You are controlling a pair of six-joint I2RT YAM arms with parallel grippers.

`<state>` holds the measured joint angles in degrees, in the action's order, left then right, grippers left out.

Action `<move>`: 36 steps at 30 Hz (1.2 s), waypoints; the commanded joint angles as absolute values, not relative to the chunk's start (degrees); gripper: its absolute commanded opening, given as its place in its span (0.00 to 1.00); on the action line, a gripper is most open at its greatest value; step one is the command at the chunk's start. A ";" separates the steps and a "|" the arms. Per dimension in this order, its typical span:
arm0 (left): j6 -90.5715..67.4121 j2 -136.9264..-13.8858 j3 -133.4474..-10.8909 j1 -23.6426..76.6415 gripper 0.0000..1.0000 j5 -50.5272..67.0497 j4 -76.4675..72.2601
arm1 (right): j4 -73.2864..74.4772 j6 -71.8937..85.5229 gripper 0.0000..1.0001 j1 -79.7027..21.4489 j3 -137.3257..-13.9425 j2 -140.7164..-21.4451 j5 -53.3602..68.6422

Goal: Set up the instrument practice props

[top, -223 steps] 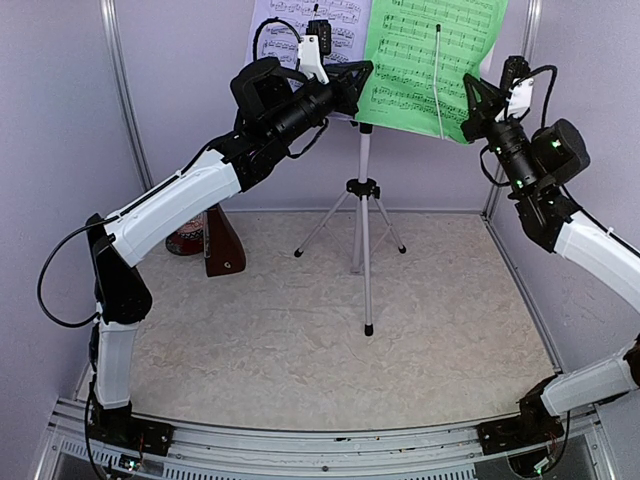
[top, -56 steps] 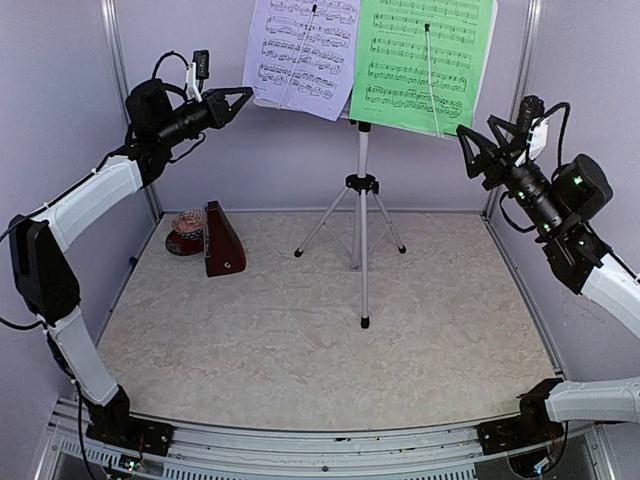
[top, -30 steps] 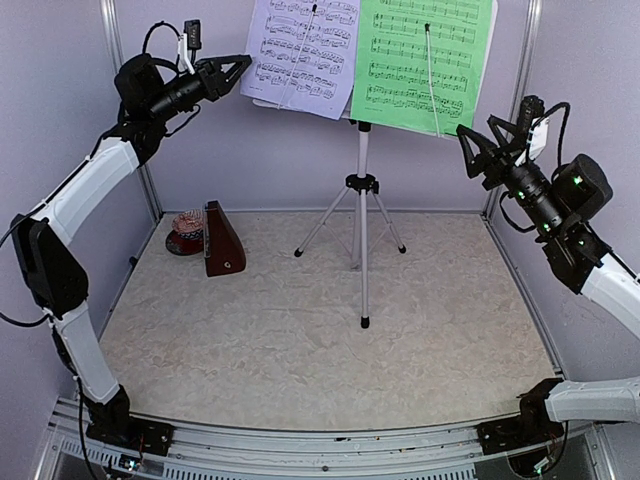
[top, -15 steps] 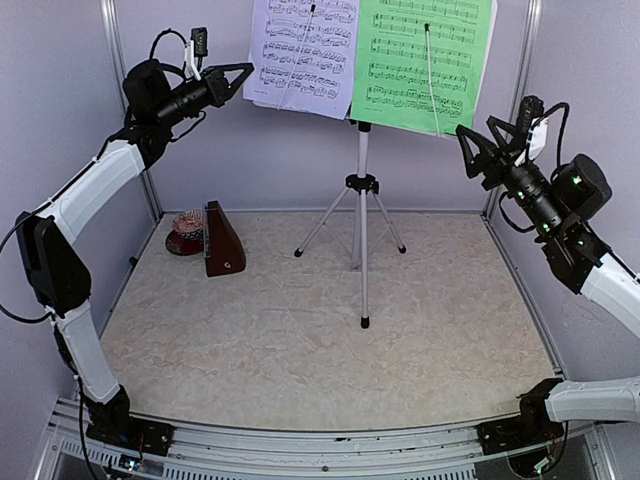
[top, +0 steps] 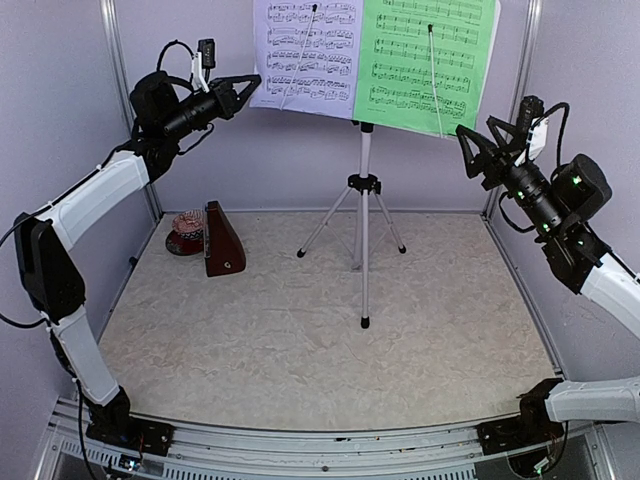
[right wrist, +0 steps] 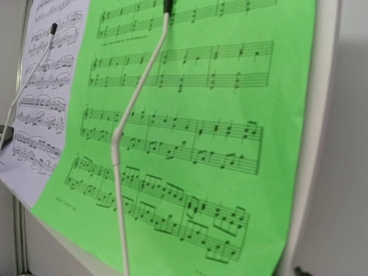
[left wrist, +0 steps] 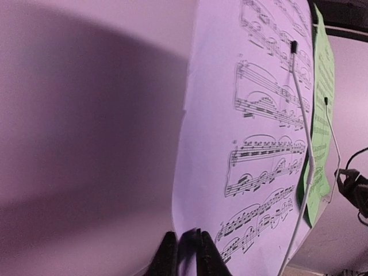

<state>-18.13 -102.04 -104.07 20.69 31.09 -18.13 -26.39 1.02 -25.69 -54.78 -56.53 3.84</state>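
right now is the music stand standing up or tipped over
Upright. The music stand rests on its three spread legs, pole vertical, with the lavender sheet and green sheet up on its desk.

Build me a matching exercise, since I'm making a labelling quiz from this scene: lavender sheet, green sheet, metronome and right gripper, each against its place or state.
1. lavender sheet
2. green sheet
3. metronome
4. right gripper

A. standing low, left of the music stand
B. on the stand's right half
C. lower corner pinched by the left gripper
D. open, holding nothing

Pairs: 1-C, 2-B, 3-A, 4-D
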 commanded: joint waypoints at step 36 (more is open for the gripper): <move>-16.57 -77.83 -57.90 31.93 0.99 0.83 -9.31 | -14.90 13.97 1.00 -25.53 -37.06 -55.15 12.89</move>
<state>-16.23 -79.66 -63.46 30.35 3.92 -8.43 -11.66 9.82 -25.69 -40.95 -52.25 10.83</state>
